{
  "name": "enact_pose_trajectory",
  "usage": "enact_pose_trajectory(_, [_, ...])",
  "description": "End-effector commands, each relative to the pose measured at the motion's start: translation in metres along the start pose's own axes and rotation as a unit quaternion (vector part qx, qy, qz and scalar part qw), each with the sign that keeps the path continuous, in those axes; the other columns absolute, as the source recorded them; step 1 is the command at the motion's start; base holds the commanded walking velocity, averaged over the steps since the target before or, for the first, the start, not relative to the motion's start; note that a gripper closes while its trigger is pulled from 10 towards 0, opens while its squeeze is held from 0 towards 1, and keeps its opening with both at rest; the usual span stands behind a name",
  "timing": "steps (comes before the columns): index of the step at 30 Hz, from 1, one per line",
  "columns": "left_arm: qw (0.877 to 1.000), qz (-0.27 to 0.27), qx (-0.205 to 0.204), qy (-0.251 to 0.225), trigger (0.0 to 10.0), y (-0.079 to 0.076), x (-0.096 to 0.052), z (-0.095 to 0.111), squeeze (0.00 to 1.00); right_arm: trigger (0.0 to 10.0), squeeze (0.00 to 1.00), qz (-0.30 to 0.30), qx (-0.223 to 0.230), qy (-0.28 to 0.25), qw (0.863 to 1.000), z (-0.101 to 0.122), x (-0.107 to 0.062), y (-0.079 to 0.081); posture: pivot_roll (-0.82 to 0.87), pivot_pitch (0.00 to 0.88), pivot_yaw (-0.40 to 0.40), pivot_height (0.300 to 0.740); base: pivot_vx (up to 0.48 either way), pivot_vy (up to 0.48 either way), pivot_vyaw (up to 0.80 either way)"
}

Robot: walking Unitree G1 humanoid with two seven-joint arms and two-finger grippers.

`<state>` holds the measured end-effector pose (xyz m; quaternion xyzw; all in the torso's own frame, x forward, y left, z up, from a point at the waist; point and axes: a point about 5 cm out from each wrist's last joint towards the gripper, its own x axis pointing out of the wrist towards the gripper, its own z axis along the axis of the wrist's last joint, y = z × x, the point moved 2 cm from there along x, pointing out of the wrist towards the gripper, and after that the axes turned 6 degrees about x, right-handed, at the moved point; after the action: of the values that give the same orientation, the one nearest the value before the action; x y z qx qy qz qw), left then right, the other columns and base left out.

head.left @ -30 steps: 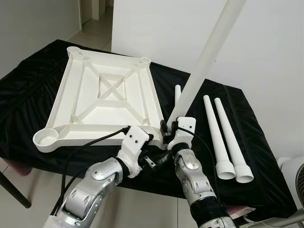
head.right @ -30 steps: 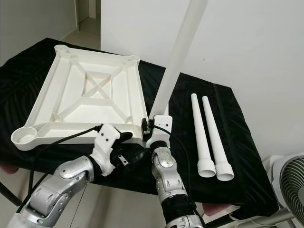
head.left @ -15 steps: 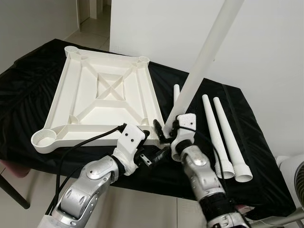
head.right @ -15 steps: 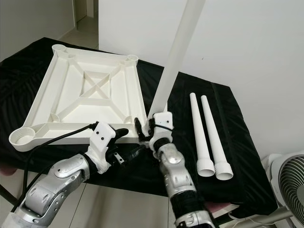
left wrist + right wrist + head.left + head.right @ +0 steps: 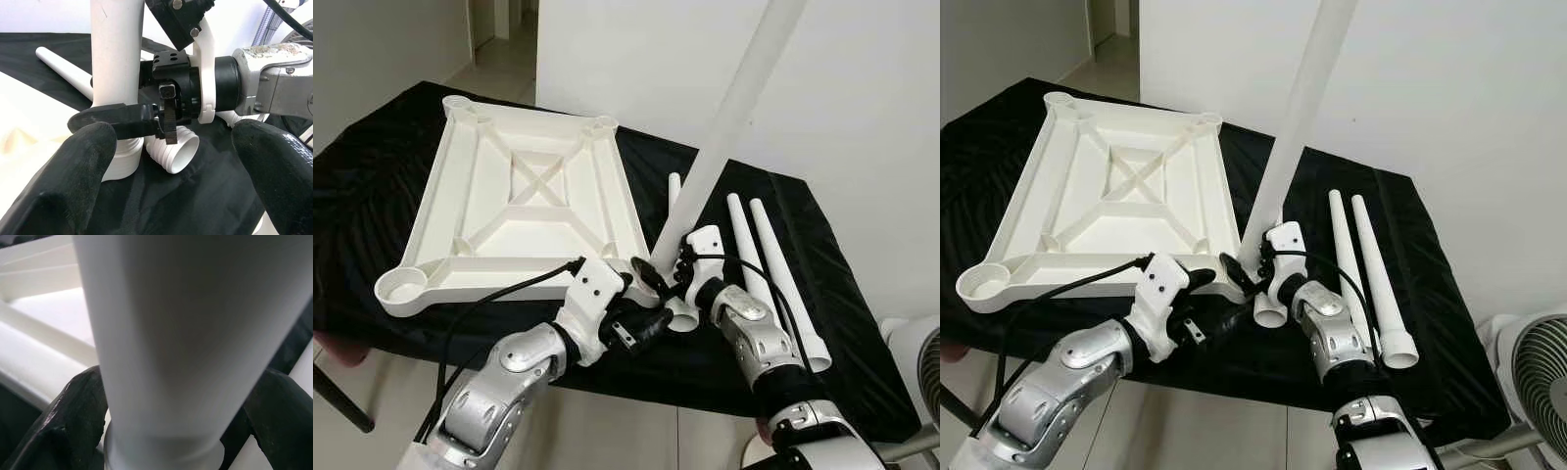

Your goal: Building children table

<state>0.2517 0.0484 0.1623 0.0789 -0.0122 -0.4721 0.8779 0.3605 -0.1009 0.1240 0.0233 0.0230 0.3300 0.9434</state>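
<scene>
Black-draped table (image 5: pixel 401 186) before a white wall. Upturned white tabletop (image 5: pixel 524 211) lies at left of frame; two loose legs (image 5: pixel 773 274) lie at right. Right arm reaches in from lower right, right hand (image 5: pixel 680 269) clamped on a long white leg (image 5: pixel 729 122) tilted up toward upper right, base at the tabletop's near corner. Left hand (image 5: pixel 641 304), fingers apart, sits just beside that base.

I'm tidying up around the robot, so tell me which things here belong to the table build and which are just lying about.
Part of the build:
- upturned white tabletop
- leg held in the right pincer
- three loose legs on the black cloth

Just lying about:
- fan
</scene>
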Motion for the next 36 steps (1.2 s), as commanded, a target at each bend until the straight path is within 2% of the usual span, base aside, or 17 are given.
enact_pose_trajectory(1, [1.0, -0.027, 0.006, -0.003, 10.0, -0.007, 0.004, 0.002, 0.0, 10.0, 0.0, 0.004, -0.005, 0.005, 1.0, 0.0, 0.0, -0.006, 0.06, 0.006, -0.164, 0.74, 0.0, 0.0, 0.0])
enact_pose_trajectory(7, [1.0, -0.026, 0.006, -0.003, 10.0, -0.006, 0.004, 0.003, 0.0, 10.0, 0.0, 0.031, -0.009, 0.008, 0.999, 0.002, 0.004, -0.006, 0.07, 0.004, -0.164, 0.74, 0.0, 0.0, 0.0])
enact_pose_trajectory(8, [1.0, -0.025, 0.006, -0.002, 10.0, -0.006, 0.004, 0.003, 0.0, 8.9, 0.0, 0.037, -0.007, 0.007, 0.999, 0.002, 0.005, -0.006, 0.07, 0.001, -0.163, 0.74, 0.0, 0.0, 0.0])
enact_pose_trajectory(9, [1.0, -0.025, 0.005, -0.002, 10.0, -0.006, 0.004, 0.003, 0.0, 8.9, 0.0, 0.044, -0.004, 0.001, 0.999, 0.004, 0.006, -0.006, 0.07, 0.0, -0.163, 0.74, 0.0, 0.0, 0.0])
enact_pose_trajectory(10, [1.0, -0.025, 0.005, -0.003, 10.0, -0.006, 0.004, 0.003, 0.0, 7.6, 0.0, 0.049, 0.001, -0.004, 0.999, 0.006, 0.007, -0.005, 0.07, 0.0, -0.163, 0.74, 0.0, 0.0, 0.0])
enact_pose_trajectory(12, [1.0, -0.025, 0.006, -0.003, 10.0, -0.006, 0.005, 0.004, 0.0, 7.6, 0.0, 0.054, 0.004, -0.008, 0.999, 0.007, 0.009, -0.005, 0.07, 0.0, -0.163, 0.74, 0.0, 0.0, 0.0])
enact_pose_trajectory(13, [1.0, -0.025, 0.006, -0.003, 10.0, -0.006, 0.005, 0.004, 0.0, 8.3, 0.0, 0.053, 0.003, -0.011, 0.999, 0.009, 0.01, -0.005, 0.08, 0.0, -0.163, 0.74, 0.0, 0.0, 0.0])
enact_pose_trajectory(14, [1.0, -0.026, 0.006, -0.003, 10.0, -0.006, 0.005, 0.004, 0.0, 4.6, 0.0, 0.05, 0.003, -0.012, 0.999, 0.009, 0.011, -0.006, 0.08, 0.0, -0.163, 0.74, 0.0, 0.0, 0.0])
enact_pose_trajectory(16, [1.0, -0.026, 0.006, -0.003, 10.0, -0.006, 0.006, 0.004, 0.0, 4.6, 0.0, 0.047, 0.002, -0.012, 0.999, 0.008, 0.011, -0.007, 0.08, 0.0, -0.163, 0.74, 0.0, 0.0, 0.0])
enact_pose_trajectory(17, [1.0, -0.027, 0.006, -0.003, 10.0, -0.006, 0.006, 0.004, 0.0, 2.1, 0.0, 0.048, 0.003, -0.012, 0.999, 0.008, 0.011, -0.007, 0.08, 0.0, -0.164, 0.74, 0.0, 0.0, 0.0])
enact_pose_trajectory(18, [1.0, -0.027, 0.006, -0.004, 10.0, -0.007, 0.006, 0.004, 0.0, 2.1, 0.0, 0.048, 0.003, -0.012, 0.999, 0.007, 0.011, -0.007, 0.08, 0.0, -0.164, 0.74, 0.0, 0.0, 0.0])
enact_pose_trajectory(19, [1.0, -0.029, 0.007, -0.004, 10.0, -0.007, 0.006, 0.004, 0.0, 0.0, 0.0, 0.052, 0.011, -0.006, 0.999, 0.003, 0.01, -0.007, 0.08, 0.0, -0.165, 0.74, 0.0, 0.0, 0.0])
enact_pose_trajectory(26, [0.999, -0.032, 0.01, -0.005, 10.0, -0.008, 0.007, 0.004, 0.0, 0.0, 0.0, 0.052, 0.049, -0.001, 0.997, -0.009, 0.004, -0.007, 0.08, 0.0, -0.17, 0.74, 0.0, 0.0, 0.0])
enact_pose_trajectory(27, [0.999, -0.033, 0.01, -0.005, 10.0, -0.008, 0.007, 0.004, 0.0, 10.0, 0.0, 0.046, 0.053, -0.001, 0.998, -0.01, 0.003, -0.008, 0.07, 0.0, -0.172, 0.74, 0.0, 0.0, 0.0])
enact_pose_trajectory(30, [0.999, -0.033, 0.009, -0.005, 10.0, -0.009, 0.007, 0.004, 0.0, 10.0, 0.0, 0.041, 0.058, -0.002, 0.997, -0.012, 0.002, -0.007, 0.07, 0.0, -0.172, 0.74, 0.0, 0.0, 0.0])
enact_pose_trajectory(32, [0.999, -0.032, 0.008, -0.006, 10.0, -0.008, 0.007, 0.004, 0.0, 10.0, 0.0, 0.016, 0.081, -0.022, 0.996, -0.011, 0.003, -0.007, 0.07, 0.0, -0.174, 0.74, 0.0, 0.0, 0.0])
enact_pose_trajectory(36, [0.999, -0.031, 0.007, -0.005, 10.0, -0.007, 0.007, 0.003, 0.0, 10.0, 0.0, -0.039, 0.081, -0.029, 0.995, -0.012, 0.005, -0.006, 0.07, 0.0, -0.175, 0.74, 0.0, 0.0, 0.0])
